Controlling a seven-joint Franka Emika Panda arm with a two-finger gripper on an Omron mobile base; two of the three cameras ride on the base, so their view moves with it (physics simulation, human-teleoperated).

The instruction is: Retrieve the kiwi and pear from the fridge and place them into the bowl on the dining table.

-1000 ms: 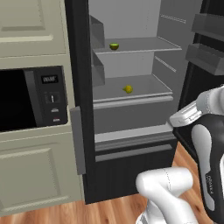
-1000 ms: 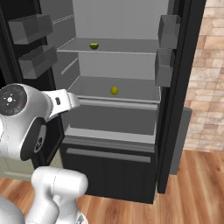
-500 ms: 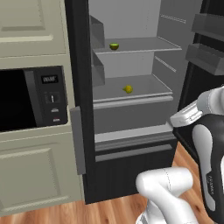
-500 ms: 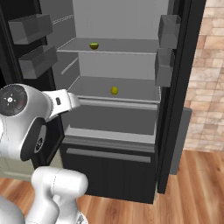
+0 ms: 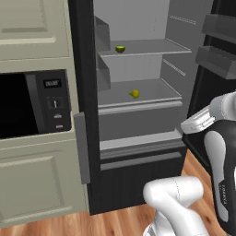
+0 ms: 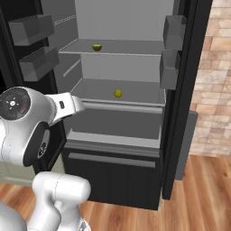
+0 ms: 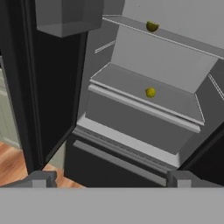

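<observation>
Hand view puts you in front of the open fridge, looking into its grey interior. Your pincer sits at the 6 o'clock edge of that view, with one dark fingertip at 7 o'clock and the other at 5 o'clock, set wide apart and holding nothing. It is well short of the shelves.

You see the pear, small and yellow, resting on the lower shelf just right of the view's centre. The kiwi, bright green, lies on the upper shelf at about 1 o'clock, almost directly above the pear.

From the left base view, the fridge stands open with the kiwi at 12 o'clock on the upper shelf and the pear below it, slightly to the right. A built-in black microwave sits at 9 o'clock in pale cabinets. Your white arm rises at 4 o'clock.

From the right base view, the kiwi is at 11 o'clock and the pear near the centre. The arm stretches in from 9 o'clock. A brick wall fills 3 o'clock, and the wooden floor runs along the bottom.
</observation>
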